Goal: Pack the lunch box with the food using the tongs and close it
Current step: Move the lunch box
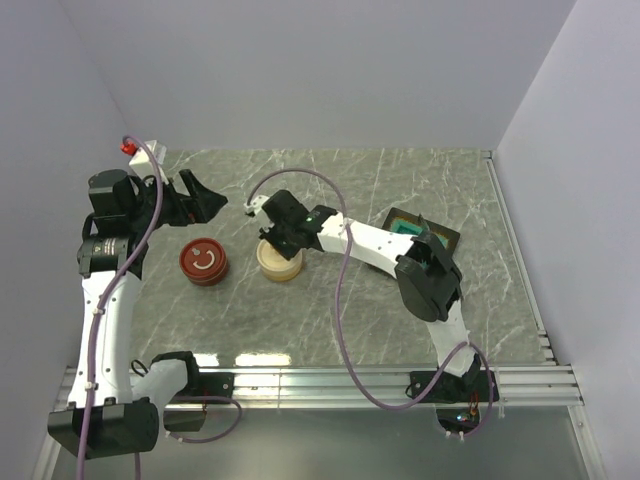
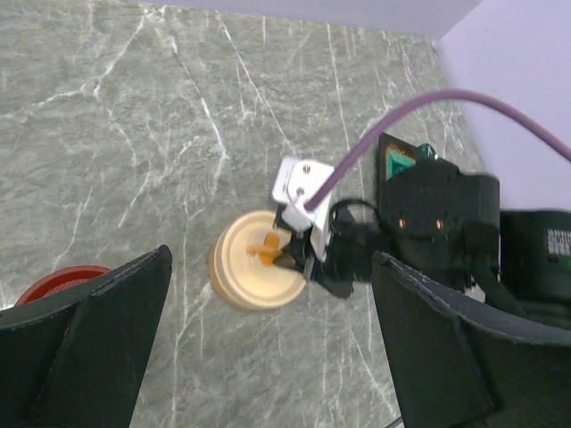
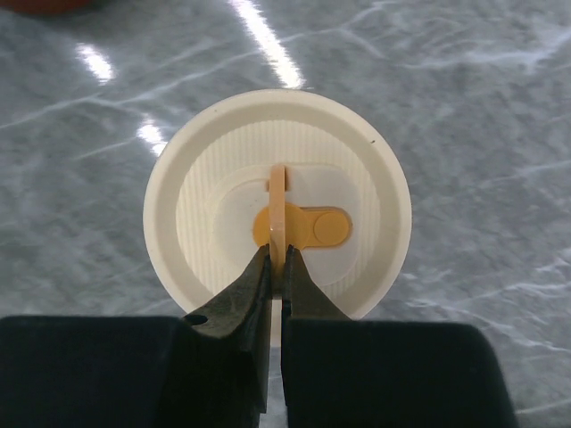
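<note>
A round cream lunch box container [image 1: 280,262] [image 2: 254,272] [image 3: 277,205] stands mid-table with its ribbed lid on. The lid carries an orange valve [image 3: 308,227] and a thin upright tab [image 3: 277,192]. My right gripper [image 1: 272,235] [image 3: 277,259] is directly above the lid, shut on that tab. My left gripper [image 1: 205,200] hovers open over the back left of the table. Its wide-apart fingers [image 2: 98,339] hold nothing. The food and the tongs are out of view.
A red round container [image 1: 203,262] [image 2: 53,285] with a smiley on its lid stands just left of the cream one. A dark tray [image 1: 425,232] [image 2: 401,160] with a teal inside lies at the right, partly under the right arm. Walls close in the table.
</note>
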Tool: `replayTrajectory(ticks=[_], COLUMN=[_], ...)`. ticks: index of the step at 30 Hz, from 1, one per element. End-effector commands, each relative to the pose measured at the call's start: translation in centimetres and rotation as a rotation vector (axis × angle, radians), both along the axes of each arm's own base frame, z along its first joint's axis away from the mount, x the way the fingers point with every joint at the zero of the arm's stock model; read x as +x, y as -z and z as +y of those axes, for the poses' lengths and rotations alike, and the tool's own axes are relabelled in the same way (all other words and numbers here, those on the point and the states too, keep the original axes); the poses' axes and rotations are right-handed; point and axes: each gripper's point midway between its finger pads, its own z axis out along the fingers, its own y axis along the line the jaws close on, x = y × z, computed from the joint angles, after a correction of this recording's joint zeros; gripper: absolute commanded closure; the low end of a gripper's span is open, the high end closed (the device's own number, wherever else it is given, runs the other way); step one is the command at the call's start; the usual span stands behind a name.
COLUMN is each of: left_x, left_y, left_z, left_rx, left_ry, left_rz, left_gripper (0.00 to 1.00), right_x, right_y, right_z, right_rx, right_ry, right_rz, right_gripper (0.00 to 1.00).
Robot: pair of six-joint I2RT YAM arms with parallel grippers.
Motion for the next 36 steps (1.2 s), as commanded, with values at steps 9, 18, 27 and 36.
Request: replayTrajectory(ticks=[9, 18, 27, 36], left_x=[0.8, 1.0, 1.2, 1.2], left_y=[-1.6, -1.1, -1.0, -0.8], left_z=[2.3, 2.3, 2.1, 2.0], left_rx=[-0.105, -0.115, -0.128, -0.133], left_ry=[-0.076, -0.067, -0.055, -0.050], left_rz=[0.004, 0.021, 0.028, 0.031], left_gripper=[0.01, 0.01, 0.01, 0.01], right_x=[-4.3, -4.4, -4.4, -4.8], right_y=[0.6, 1.3, -0.6, -2.0], right_z=[5.5, 6.2, 6.4, 6.4], right_rx=[0.065, 0.058, 0.076, 0.101], right_ry=[-0.074, -0.080, -0.101, -0.115], right_rz=[0.131, 0.144, 0.118, 0.117], right_gripper=[1.00, 1.00, 0.87, 0.76])
